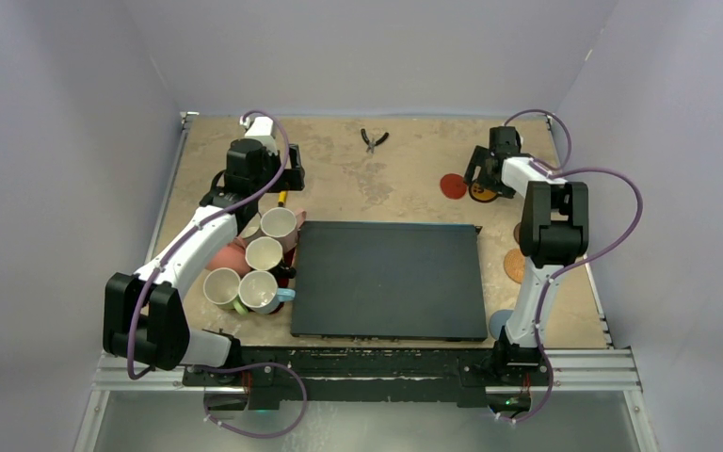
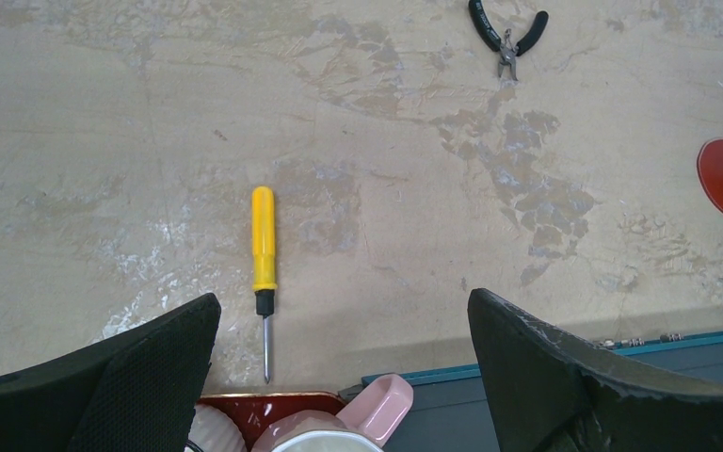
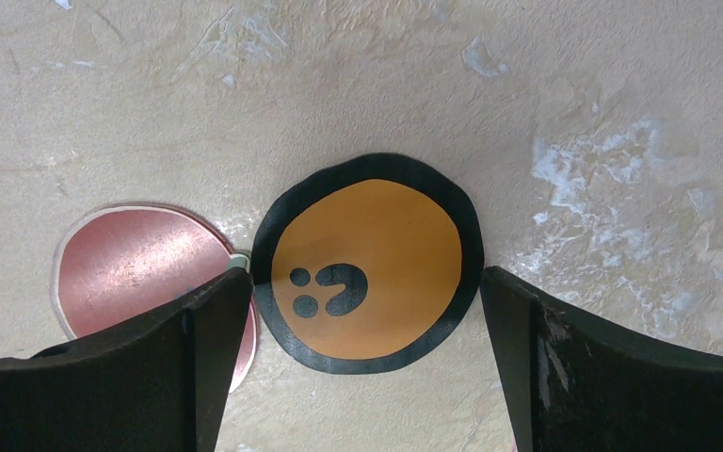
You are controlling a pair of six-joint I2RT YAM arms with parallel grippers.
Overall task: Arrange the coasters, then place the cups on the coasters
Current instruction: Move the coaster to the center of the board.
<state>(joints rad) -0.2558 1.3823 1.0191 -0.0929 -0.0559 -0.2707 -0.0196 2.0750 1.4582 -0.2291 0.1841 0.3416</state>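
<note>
Yellow coaster (image 3: 367, 268) lies on the table between the wide-open fingers of the right gripper (image 3: 362, 281), red coaster (image 3: 141, 273) just beside. Left gripper (image 2: 344, 299) gapes wide, empty, above mugs (image 1: 264, 254) crowded in a tray (image 2: 245, 405).

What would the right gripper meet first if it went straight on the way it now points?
Most likely the yellow coaster, centred ahead of the open right gripper; the red coaster lies off to one side. Depth unclear.
</note>
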